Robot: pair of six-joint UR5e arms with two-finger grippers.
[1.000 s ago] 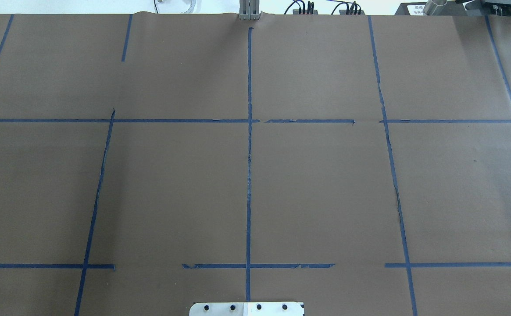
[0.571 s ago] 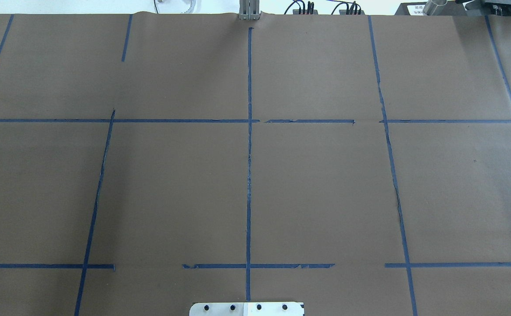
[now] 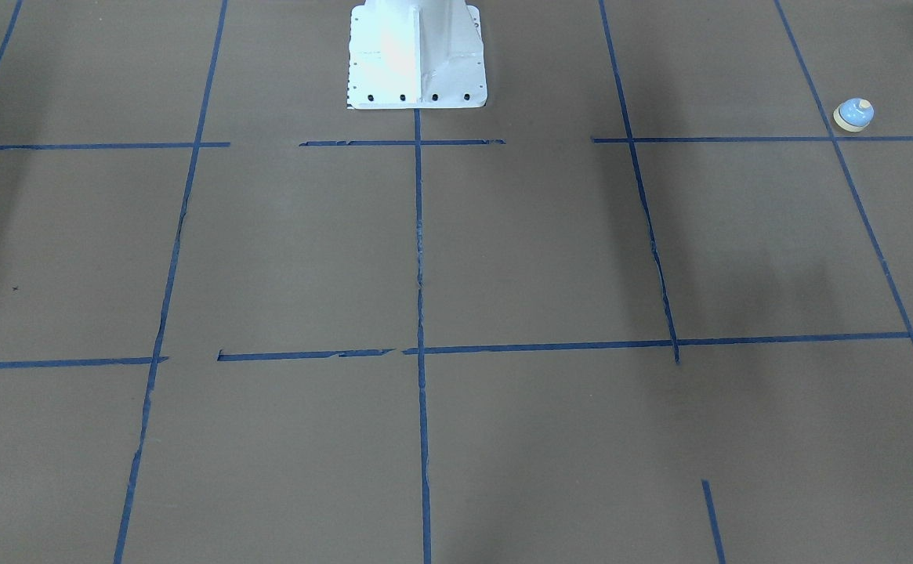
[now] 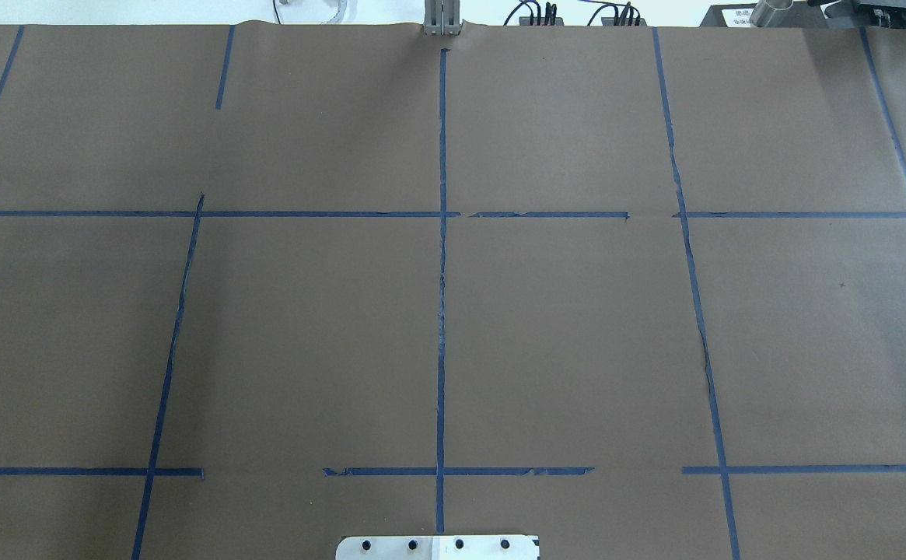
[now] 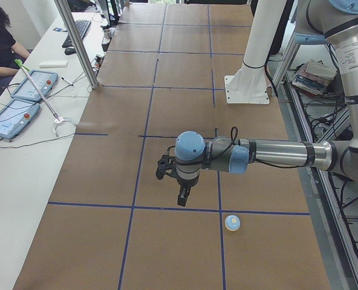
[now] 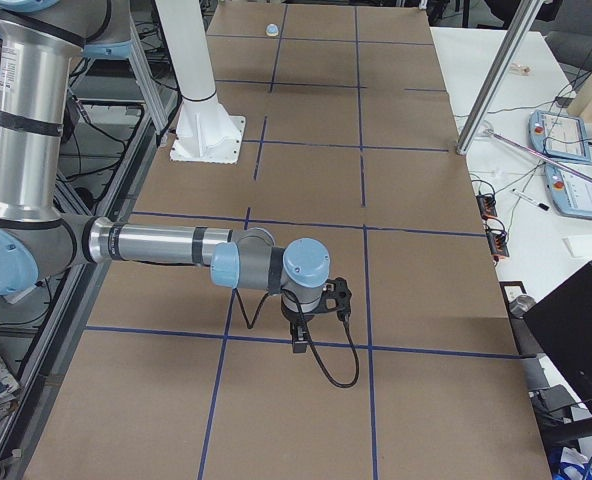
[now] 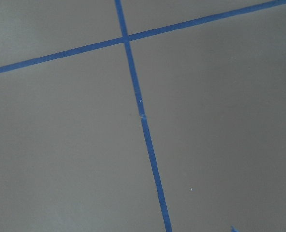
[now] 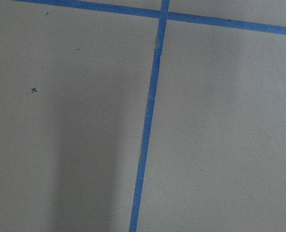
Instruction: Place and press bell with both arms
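The bell (image 5: 231, 223) sits, seemingly upright, near the left end effector (image 5: 182, 199); its spread I cannot tell.

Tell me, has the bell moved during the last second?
Cannot tell. The bell stands beside a tape crossing in the front view now, but the earlier pictures are overhead only and never show it.

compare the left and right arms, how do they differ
The left silver-tube arm hangs its black gripper close to the light-blue dome-shaped bell; the right silver-tube arm reaches over the table's opposite end, far from the bell. The right arm's black cable hangs in a long loop; the left arm's arcs over its wrist. Both forearms stretch level.
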